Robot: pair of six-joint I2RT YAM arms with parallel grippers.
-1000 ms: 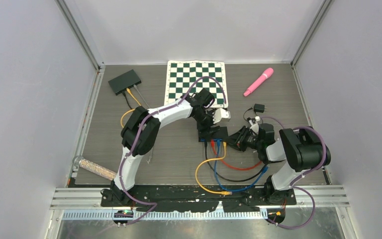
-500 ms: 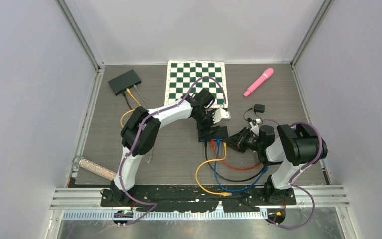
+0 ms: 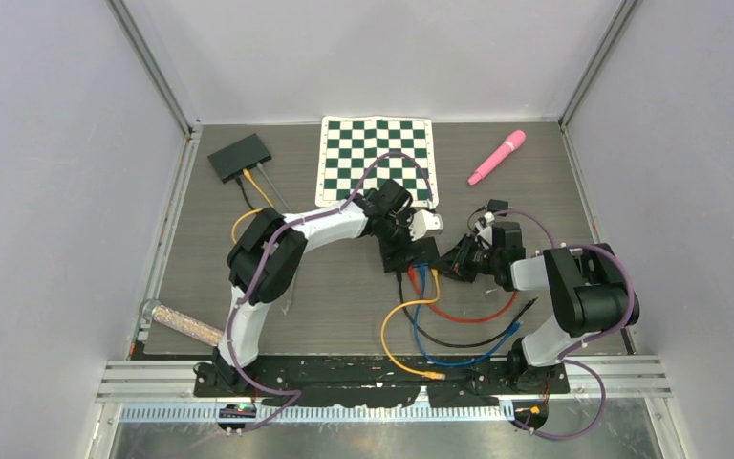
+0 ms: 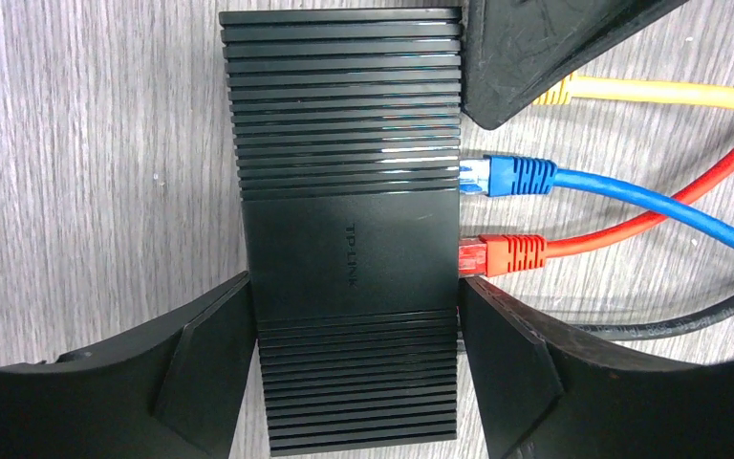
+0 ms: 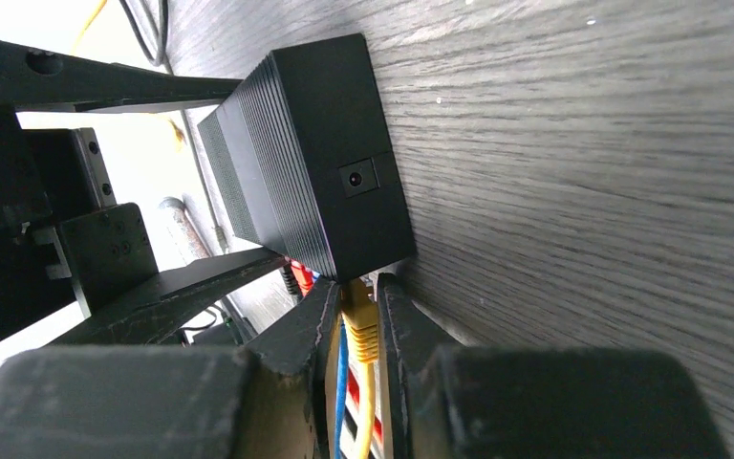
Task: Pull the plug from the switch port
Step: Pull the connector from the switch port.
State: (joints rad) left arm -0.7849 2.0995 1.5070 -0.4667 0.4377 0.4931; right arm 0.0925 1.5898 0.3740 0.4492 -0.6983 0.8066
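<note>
**Top external.** Black switch lay mid-table, ports facing the arm bases. Left gripper stood over it. Right gripper reached in just beside its port side. Coloured cables looped toward the near edge.

**Left wrist.** Switch: rectangular, matt black plastic, finely ribbed, with a smooth centre band. Left gripper was clamped across its width, both pads touching its sides. Blue plug and red plug: moulded boots with clear tips, both seated. Yellow plug sat at the end port, its nose hidden by a right-gripper finger. Table: grey wood-grain laminate.

**Right wrist.** Right gripper was closed narrow on the yellow plug, at the corner port of the switch. Whether the latch tab was pressed could not be told.

**Risks, as judged.** An unreleased latch would likely drag the switch along with the pull, or slip it in the left pads. The ribbed boot might slide out of the fingers. The neighbouring blue cable could snag.
</note>
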